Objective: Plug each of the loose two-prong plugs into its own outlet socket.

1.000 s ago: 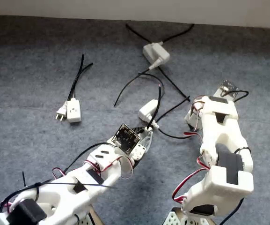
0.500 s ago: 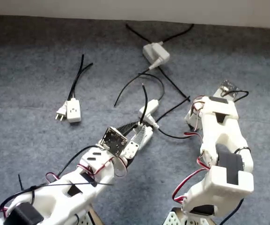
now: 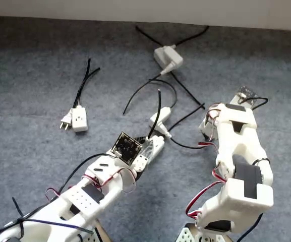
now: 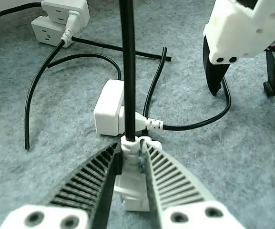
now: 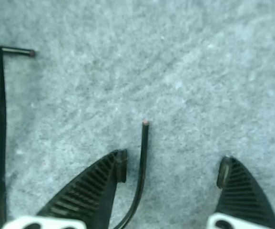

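Observation:
My left gripper (image 4: 131,150) is shut on a white two-prong plug (image 4: 131,183), whose black cord (image 4: 127,71) rises straight up from it. Just beyond its fingertips lies a white outlet socket (image 4: 109,112) with another plug (image 4: 149,125) pushed into its side. In the high view this gripper (image 3: 149,145) sits mid-table beside that socket (image 3: 158,118). My right gripper (image 5: 172,169) stands open low over the carpet, with a loose black cord end (image 5: 143,143) near one finger. From the left wrist view it (image 4: 242,89) is seen to the socket's right.
A small white socket (image 3: 79,118) with a pronged plug (image 3: 64,124) lies at the left on the grey carpet (image 3: 29,75). A white outlet block (image 3: 167,57) with crossing black cords lies at the back. The right arm (image 3: 238,151) fills the right side.
My left arm drew back slightly toward the lower left and turned its wrist. The held plug's upright cord swung left with it. The right arm stayed still.

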